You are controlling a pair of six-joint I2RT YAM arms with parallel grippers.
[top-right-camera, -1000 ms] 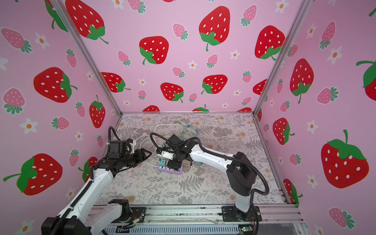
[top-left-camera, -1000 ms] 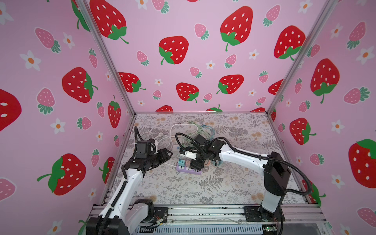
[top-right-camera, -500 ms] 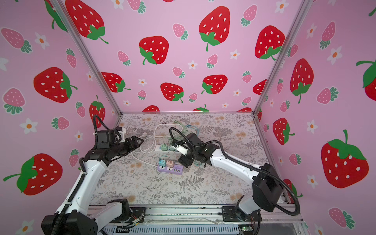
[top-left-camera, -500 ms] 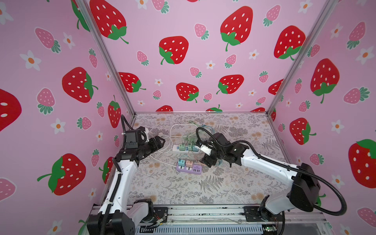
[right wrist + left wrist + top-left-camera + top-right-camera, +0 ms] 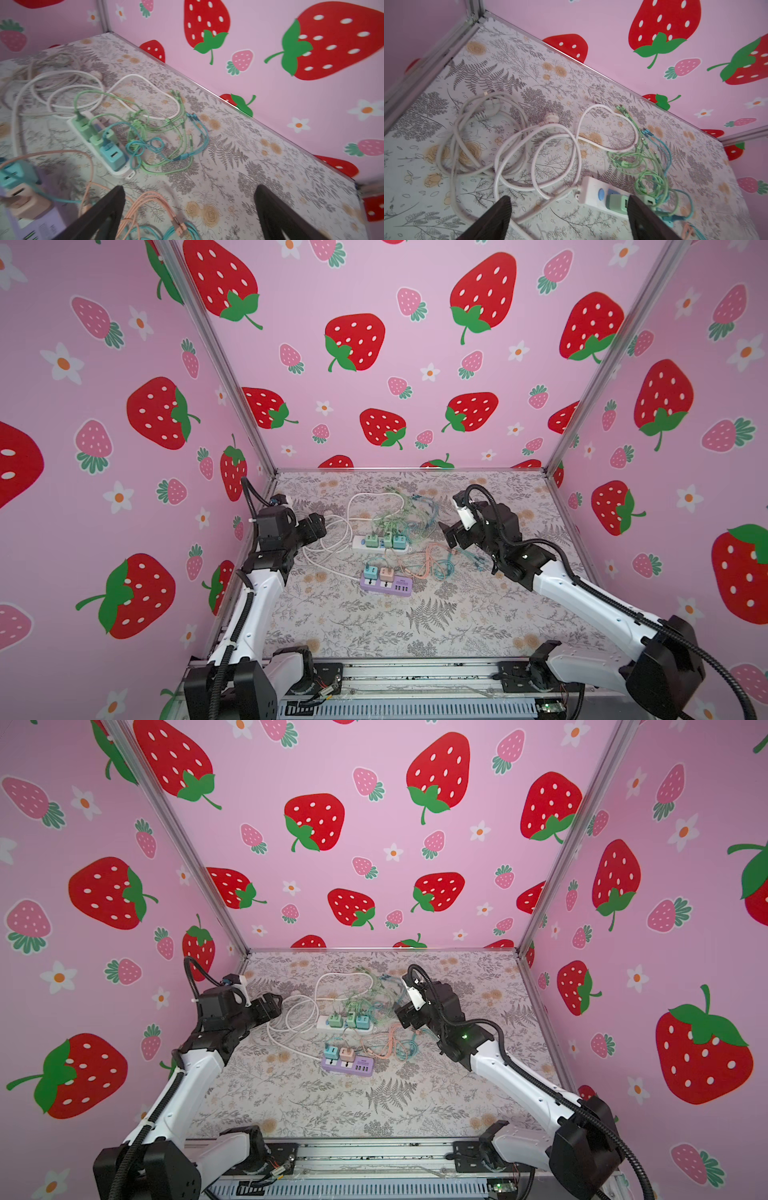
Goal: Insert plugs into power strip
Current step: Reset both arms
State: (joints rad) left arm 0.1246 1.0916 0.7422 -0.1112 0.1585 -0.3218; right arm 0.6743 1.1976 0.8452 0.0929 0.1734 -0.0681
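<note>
Five plugs (image 5: 388,540) seated; left gripper (image 5: 319,526) and right gripper (image 5: 450,536) open, empty.
In both top views, three sit in the white strip (image 5: 322,1025) and two in the nearer purple strip (image 5: 348,1067). Left wrist: jaws spread, holding nothing. Right wrist: jaws wide over peach cables (image 5: 145,199). We judge both stand clear because nothing remains to insert.

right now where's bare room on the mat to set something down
Bare mat between the purple power strip and the front rail, and in the far right corner. Crowded around the white power strip: white cords, plugs, thin cables.
</note>
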